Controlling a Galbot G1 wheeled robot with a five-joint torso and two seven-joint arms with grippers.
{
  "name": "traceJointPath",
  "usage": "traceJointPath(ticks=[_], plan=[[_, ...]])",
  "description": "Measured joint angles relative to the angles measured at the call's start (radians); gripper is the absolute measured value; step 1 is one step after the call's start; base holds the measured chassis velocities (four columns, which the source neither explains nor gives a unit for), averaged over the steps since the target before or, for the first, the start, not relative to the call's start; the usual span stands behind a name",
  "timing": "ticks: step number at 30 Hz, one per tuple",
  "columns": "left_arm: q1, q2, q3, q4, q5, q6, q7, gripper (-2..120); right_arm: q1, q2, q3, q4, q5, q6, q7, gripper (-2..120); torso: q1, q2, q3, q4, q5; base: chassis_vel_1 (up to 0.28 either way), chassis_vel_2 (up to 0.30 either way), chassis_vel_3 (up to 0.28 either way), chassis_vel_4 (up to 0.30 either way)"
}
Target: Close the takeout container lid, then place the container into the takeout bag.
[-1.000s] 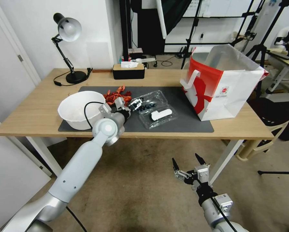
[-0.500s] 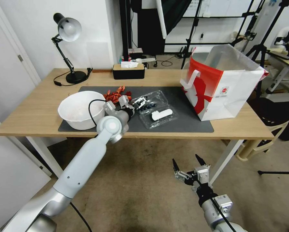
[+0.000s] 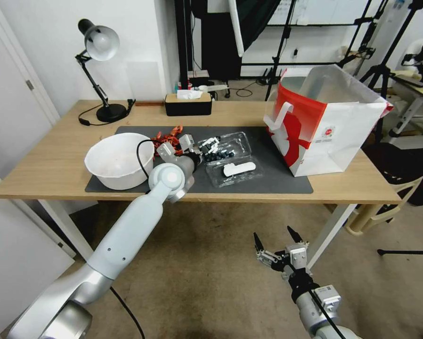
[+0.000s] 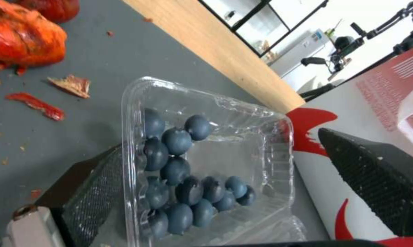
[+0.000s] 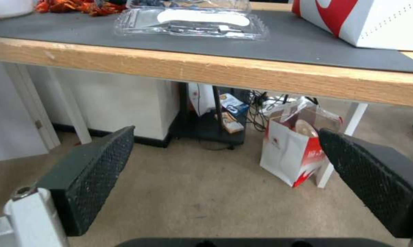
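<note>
The takeout container (image 3: pixel 219 151) lay open on the dark mat (image 3: pixel 277 181) near the middle of the desk (image 3: pixel 46 165), its lid (image 3: pixel 235 170) folded flat toward the desk's front edge, white label up. The left gripper (image 3: pixel 207 146) reached in from the container's bowl-side end with its jaws spread wide. The left wrist view showed what the head view could not — one black finger pad (image 4: pixel 94 185) lay against the outside of the berry tray's wall (image 4: pixel 129 154), the other pad (image 4: pixel 380 171) stood well apart beyond the far end, and the blueberries (image 4: pixel 183 171) were bunched toward the nearer end. Nothing was clamped.

The right gripper (image 3: pixel 272 242) hung below the desk's front edge, jaws released. Its wrist view looked along the tabletop at the lid (image 5: pixel 192 22) from the front, and also took in a small red-and-white bag (image 5: pixel 291 151) on the floor under the desk.

The takeout bag (image 3: pixel 327 125) stood upright at the mat's right end, mouth open, apart from the container. A white bowl (image 3: pixel 119 160) sat at the mat's left end, with orange-red shell scraps (image 3: pixel 166 137) between it and the container — just beside the left gripper. A black tissue box (image 3: pixel 188 103) and a desk lamp (image 3: pixel 101 70) stood along the back edge.
</note>
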Motion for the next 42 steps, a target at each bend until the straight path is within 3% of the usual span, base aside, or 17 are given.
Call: traceJointPath(ticks=[20, 27, 33, 36, 38, 40, 41, 42], plan=[[-0.057, -0.04, 0.023, 0.089, 0.002, -0.008, 0.011, 100, -0.01, 0.007, 0.006, -0.003, -0.004, 0.01, 0.002, 100, 0.0, 0.0, 0.0, 0.0, 0.0, 0.0, 0.0, 0.0, 0.0], [-0.026, -0.007, 0.013, 0.023, 0.062, -0.037, 0.034, 100, -0.01, 0.01, 0.005, -0.006, -0.008, 0.012, 0.002, 100, 0.0, 0.0, 0.0, 0.0, 0.0, 0.0, 0.0, 0.0, 0.0], [0.026, 0.043, 0.013, -0.074, 0.224, -0.099, 0.083, 100, -0.009, 0.014, -0.001, -0.008, -0.017, 0.015, 0.002, 100, 0.0, 0.0, 0.0, 0.0, -0.0002, 0.0, 0.0, 0.0, 0.0], [0.095, 0.091, 0.001, -0.17, 0.386, -0.148, 0.121, 100, -0.009, 0.014, -0.004, -0.009, -0.021, 0.019, 0.002, 100, 0.0, 0.0, 0.0, -0.0002, -0.0003, 0.0, 0.0, 0.0, 0.0], [0.106, 0.097, -0.002, -0.182, 0.413, -0.157, 0.126, 100, -0.009, 0.014, -0.004, -0.009, -0.022, 0.019, 0.002, 100, 0.0, 0.0, 0.0, -0.0001, -0.0002, 0.0, 0.0, 0.0, 0.0], [0.216, 0.148, -0.03, -0.273, 0.641, -0.236, 0.174, 100, -0.009, 0.012, -0.006, -0.009, -0.022, 0.024, 0.002, 100, 0.0, 0.0, 0.0, 0.0, -0.0004, 0.0, 0.0, 0.0, 0.0], [0.216, 0.148, -0.03, -0.273, 0.641, -0.236, 0.174, 100, -0.009, 0.012, -0.006, -0.009, -0.022, 0.024, 0.002, 100, 0.0, 0.0, 0.0, 0.0, -0.0004, 0.0, 0.0, 0.0, 0.0], [0.279, 0.172, -0.052, -0.317, 0.752, -0.268, 0.195, 100, -0.009, 0.011, -0.007, -0.009, -0.022, 0.026, 0.002, 100, 0.0, 0.0, 0.0, 0.0002, -0.0002, 0.0, 0.0, 0.0, 0.0]])
